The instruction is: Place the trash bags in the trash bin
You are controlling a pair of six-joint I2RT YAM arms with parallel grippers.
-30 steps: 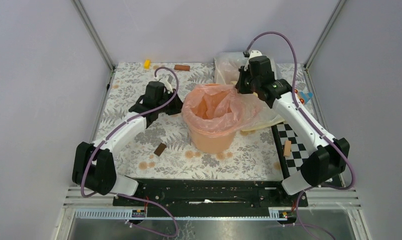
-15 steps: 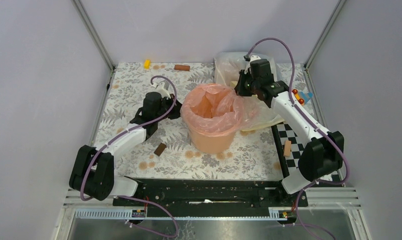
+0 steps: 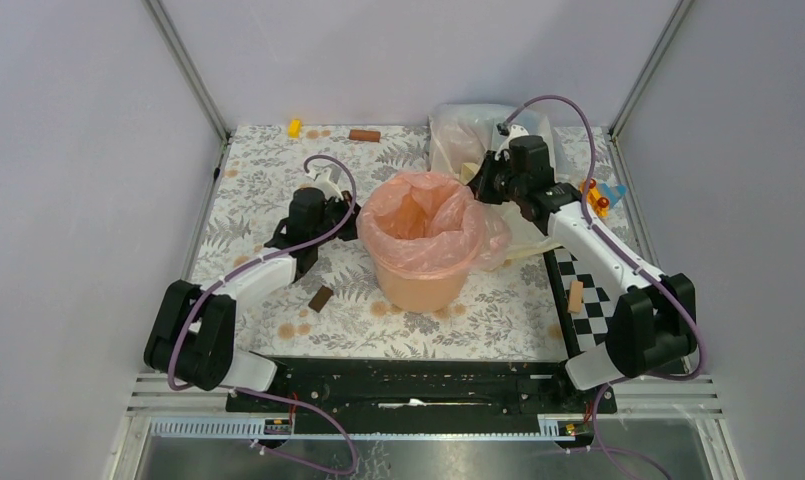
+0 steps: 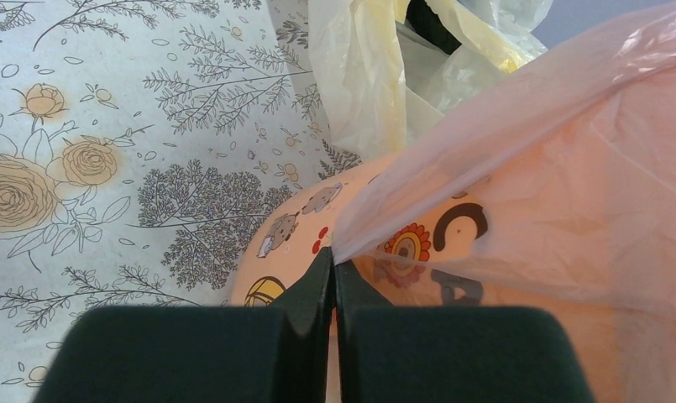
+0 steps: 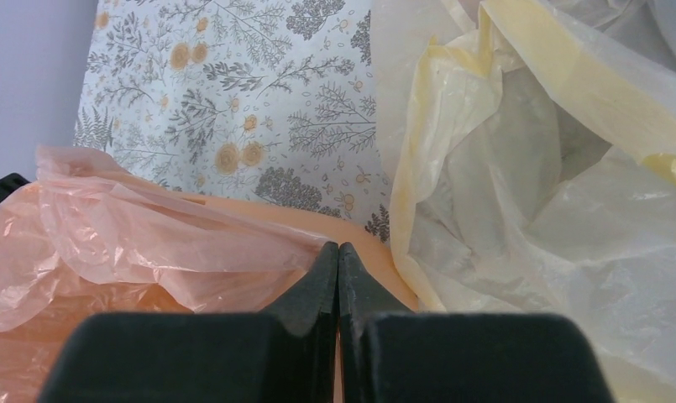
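Your left claw (image 4: 334,267) is pinched shut on the pink trash bag's (image 4: 569,168) edge, with the peach bin (image 4: 292,252) wall just past its tips. Your right claw (image 5: 338,256) is clamped on the same film, the cream-yellow bag (image 5: 485,168) to its right. Draw both edges down evenly outside the rim; I judge the film tears easily. A second ago the left claw stood about as close to the bin, and the bag mouth was less round.

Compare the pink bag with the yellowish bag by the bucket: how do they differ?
The pink trash bag is pale pink; the cream-yellow bag is yellowish. The pink trash bag lines the peach-orange bucket, draped over its rim; the cream-yellow bag lies crumpled on the table beside it. The left gripper and right gripper each pinch the pink trash bag's edge; nothing holds the cream-yellow bag. Both are thin, translucent film.
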